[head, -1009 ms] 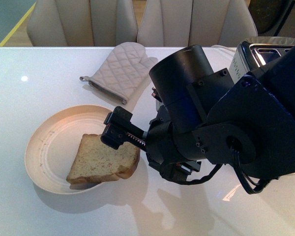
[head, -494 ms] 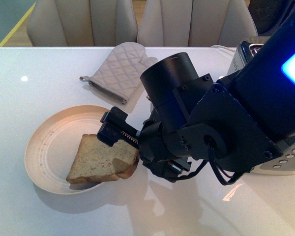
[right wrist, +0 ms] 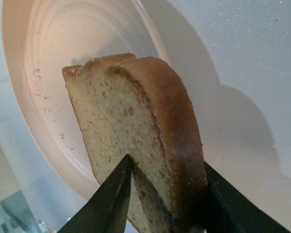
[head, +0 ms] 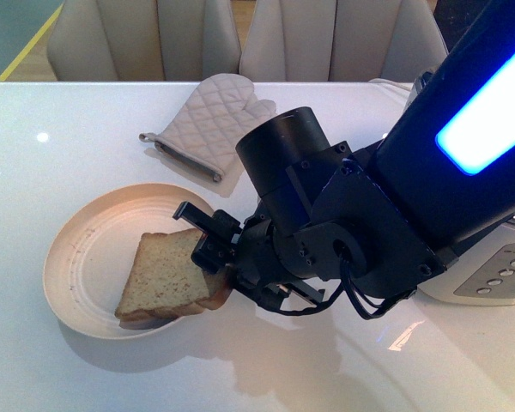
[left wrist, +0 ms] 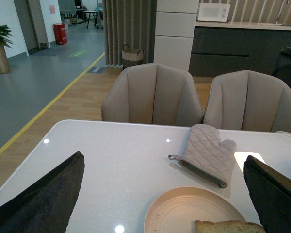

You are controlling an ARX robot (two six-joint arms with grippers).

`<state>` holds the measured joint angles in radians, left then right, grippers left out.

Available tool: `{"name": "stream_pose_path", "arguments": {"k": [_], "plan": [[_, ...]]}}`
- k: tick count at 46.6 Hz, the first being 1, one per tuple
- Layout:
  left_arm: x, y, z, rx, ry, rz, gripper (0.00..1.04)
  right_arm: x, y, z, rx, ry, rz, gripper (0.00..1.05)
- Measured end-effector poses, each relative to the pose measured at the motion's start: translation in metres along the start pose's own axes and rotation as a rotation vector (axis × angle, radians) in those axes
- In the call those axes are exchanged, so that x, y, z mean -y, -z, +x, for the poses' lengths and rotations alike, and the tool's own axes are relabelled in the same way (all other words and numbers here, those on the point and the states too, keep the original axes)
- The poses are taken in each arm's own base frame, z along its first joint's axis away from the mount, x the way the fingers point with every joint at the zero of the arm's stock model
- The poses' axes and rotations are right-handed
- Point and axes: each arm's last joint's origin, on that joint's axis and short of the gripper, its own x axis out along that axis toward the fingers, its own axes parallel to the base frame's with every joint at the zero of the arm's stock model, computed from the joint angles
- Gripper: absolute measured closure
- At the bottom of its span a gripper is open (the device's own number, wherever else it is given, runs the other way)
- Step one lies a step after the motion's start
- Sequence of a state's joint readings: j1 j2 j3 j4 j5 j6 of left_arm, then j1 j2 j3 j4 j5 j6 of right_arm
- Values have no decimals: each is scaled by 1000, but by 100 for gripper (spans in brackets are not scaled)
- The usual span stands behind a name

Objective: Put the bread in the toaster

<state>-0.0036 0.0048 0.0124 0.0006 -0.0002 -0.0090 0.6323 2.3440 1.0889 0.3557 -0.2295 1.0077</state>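
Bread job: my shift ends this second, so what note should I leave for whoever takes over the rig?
Left gripper: open, empty, over the table.
Right gripper: shut on the bread, one finger on each face at one end.
The bread's other end rests on the plate.
The toaster stands on the table at the right, mostly hidden by the right arm; its slots are out of sight.
Done: the grasp. Left: lift, carry, drop into a slot.

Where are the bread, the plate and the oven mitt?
bread [head: 167, 276]: front view, middle of its top face.
plate [head: 86, 257]: front view, bare inner surface.
oven mitt [head: 216, 120]: front view, quilted palm.
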Motion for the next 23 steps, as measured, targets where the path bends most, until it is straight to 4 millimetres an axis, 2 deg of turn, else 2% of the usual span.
{"name": "stream_pose_path", "arguments": {"k": [5, 12, 18, 23], "plan": [[0, 0, 0, 0, 0, 0, 7, 1, 0, 0, -1, -6, 7, 85], [0, 0, 0, 0, 0, 0, 7, 4, 0, -2, 0, -12, 24, 102], [0, 0, 0, 0, 0, 0, 7, 5, -3, -10, 18, -32, 43, 102], [0, 0, 0, 0, 0, 0, 7, 1, -15, -31, 79, -89, 69, 102]]}}
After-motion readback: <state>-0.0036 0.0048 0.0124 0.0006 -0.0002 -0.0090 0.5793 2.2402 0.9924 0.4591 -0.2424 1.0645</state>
